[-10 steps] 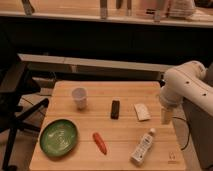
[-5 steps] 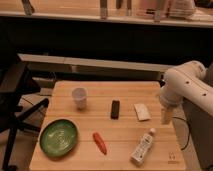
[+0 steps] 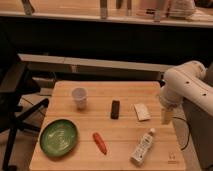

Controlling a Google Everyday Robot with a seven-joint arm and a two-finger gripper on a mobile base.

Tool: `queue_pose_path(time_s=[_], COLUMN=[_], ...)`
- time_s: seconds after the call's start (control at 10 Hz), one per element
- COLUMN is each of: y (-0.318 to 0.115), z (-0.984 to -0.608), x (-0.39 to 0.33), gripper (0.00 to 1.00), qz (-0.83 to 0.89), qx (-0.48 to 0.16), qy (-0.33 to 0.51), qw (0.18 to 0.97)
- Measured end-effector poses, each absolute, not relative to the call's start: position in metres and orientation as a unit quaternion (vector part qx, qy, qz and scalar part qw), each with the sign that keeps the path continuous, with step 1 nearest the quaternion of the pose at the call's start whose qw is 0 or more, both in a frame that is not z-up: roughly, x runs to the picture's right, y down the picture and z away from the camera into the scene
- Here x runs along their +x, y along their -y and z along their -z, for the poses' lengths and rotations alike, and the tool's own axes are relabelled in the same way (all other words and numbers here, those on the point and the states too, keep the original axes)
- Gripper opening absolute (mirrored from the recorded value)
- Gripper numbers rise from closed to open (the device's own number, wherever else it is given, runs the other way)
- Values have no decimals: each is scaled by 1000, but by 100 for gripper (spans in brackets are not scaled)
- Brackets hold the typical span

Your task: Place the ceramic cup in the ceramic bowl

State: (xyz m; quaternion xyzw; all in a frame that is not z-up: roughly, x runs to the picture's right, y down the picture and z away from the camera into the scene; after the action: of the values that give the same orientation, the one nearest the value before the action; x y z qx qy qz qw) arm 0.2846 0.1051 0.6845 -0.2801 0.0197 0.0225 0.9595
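Note:
The ceramic cup [image 3: 79,97], small, white and handleless, stands upright on the left part of the wooden table [image 3: 127,89]. In front of it, at the table's front left corner, lies the green ceramic bowl [image 3: 59,137], which holds nothing. My gripper [image 3: 166,116] hangs from the white arm at the table's right edge, pointing down, open and holding nothing. It is far to the right of both cup and bowl.
Between the gripper and the cup lie a white packet [image 3: 142,112] and a small black block [image 3: 115,109]. A red chili-like item [image 3: 100,142] and a white squeeze tube [image 3: 142,147] lie near the front. An office chair [image 3: 15,97] stands left of the table.

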Motion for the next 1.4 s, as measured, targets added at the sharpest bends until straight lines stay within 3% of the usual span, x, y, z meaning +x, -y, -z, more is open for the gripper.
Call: queue_pose_path(time_s=[0.5,1.4], y=[-99,-62], z=[-686,-707], x=[278,190], gripper=[80,80], qz=[-12,69], qx=[-273,-234], qy=[-19,2], qw=[962,970])
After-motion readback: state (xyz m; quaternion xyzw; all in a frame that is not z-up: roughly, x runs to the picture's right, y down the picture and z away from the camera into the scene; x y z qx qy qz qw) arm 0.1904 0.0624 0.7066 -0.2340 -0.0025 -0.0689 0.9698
